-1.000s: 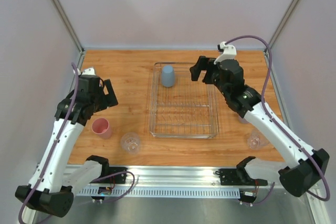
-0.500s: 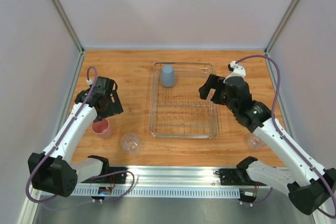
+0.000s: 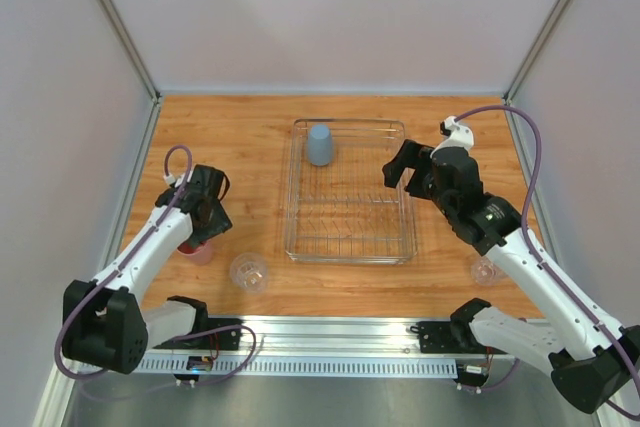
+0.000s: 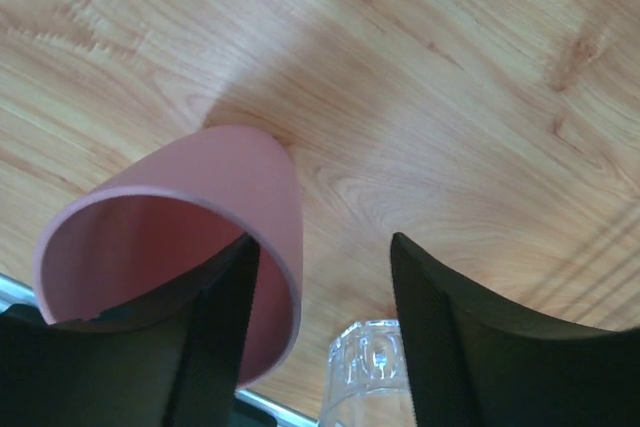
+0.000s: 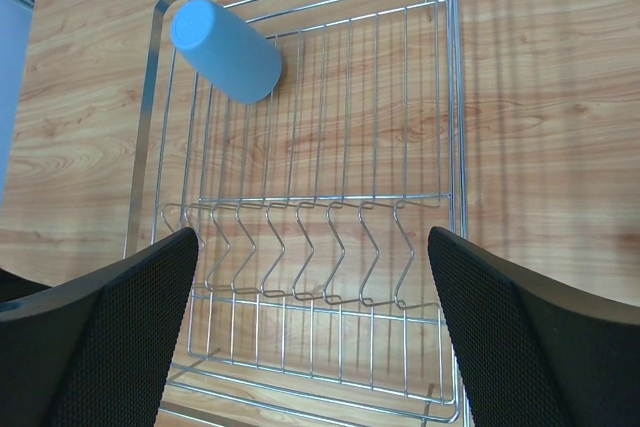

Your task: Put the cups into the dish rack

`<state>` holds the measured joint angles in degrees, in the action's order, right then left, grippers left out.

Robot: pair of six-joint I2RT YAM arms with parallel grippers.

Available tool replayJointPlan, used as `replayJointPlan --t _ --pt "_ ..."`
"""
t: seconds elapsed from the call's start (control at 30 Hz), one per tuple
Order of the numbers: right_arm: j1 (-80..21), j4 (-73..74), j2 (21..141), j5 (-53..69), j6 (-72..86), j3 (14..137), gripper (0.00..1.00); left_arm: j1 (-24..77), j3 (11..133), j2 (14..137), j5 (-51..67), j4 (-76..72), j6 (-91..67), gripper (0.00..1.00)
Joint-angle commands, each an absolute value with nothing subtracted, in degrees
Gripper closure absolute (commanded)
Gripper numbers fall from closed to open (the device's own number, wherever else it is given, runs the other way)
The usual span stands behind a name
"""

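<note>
The silver wire dish rack (image 3: pixel 291 197) sits mid-table with the blue cup (image 3: pixel 319 144) standing in its back left part. My left gripper (image 3: pixel 203 221) is open and low over the pink cup (image 3: pixel 197 250). In the left wrist view one finger is inside the pink cup (image 4: pixel 170 227) and the other outside, with the cup wall between them. One clear cup (image 3: pixel 248 272) stands right of it and shows in the left wrist view (image 4: pixel 368 367). Another clear cup (image 3: pixel 487 269) stands at the right. My right gripper (image 3: pixel 398 163) is open and empty above the rack (image 5: pixel 320 197); the blue cup (image 5: pixel 225 35) lies beyond it. The lavender cup is out of view.
The table's wooden top (image 3: pixel 230 137) is walled by pale panels at the back and sides. A metal rail (image 3: pixel 330 332) runs along the near edge by the arm bases. The right arm crosses the table right of the rack.
My left gripper has come down and nearer, from beside the pink cup to over it. My right gripper has drawn back from the rack's back right corner to its right side.
</note>
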<state>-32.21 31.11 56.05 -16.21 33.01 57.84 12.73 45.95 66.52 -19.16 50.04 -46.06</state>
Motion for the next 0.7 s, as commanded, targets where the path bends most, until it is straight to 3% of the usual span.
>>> replayJointPlan --t 0.0,0.07,0.13,0.17,0.2,0.3,0.43,0.67 --pt "-32.3 30.7 56.2 -16.9 33.9 60.0 0.00 12.7 46.7 67.8 -19.8 43.1 -48.3 0.38" --pt "-32.3 31.5 56.3 -16.8 36.0 60.3 0.00 12.7 48.6 69.2 -21.6 43.6 -47.8 0.65" --pt "-32.3 32.1 56.3 -15.9 38.6 60.3 0.00 12.8 49.8 69.1 -22.3 45.2 -48.0 0.82" --pt "-32.3 32.0 56.3 -15.4 39.5 60.0 0.00 12.8 50.3 68.0 -22.8 45.5 -48.0 0.96" --pt "-32.3 32.0 56.3 -15.2 40.2 59.9 0.00 12.8 51.3 67.2 -22.9 46.5 -48.1 1.00" --pt "-32.3 31.0 56.6 -13.7 43.1 59.6 0.00 12.8 54.8 62.8 -22.3 48.3 -47.7 1.00" --pt "-32.3 25.2 55.8 -11.0 48.4 59.5 0.00 13.5 60.7 57.2 -11.7 41.9 -46.5 1.00" --pt "-26.6 14.1 55.7 -5.6 60.3 58.6 0.00 15.8 62.6 60.0 13.0 3.9 -50.6 1.00"
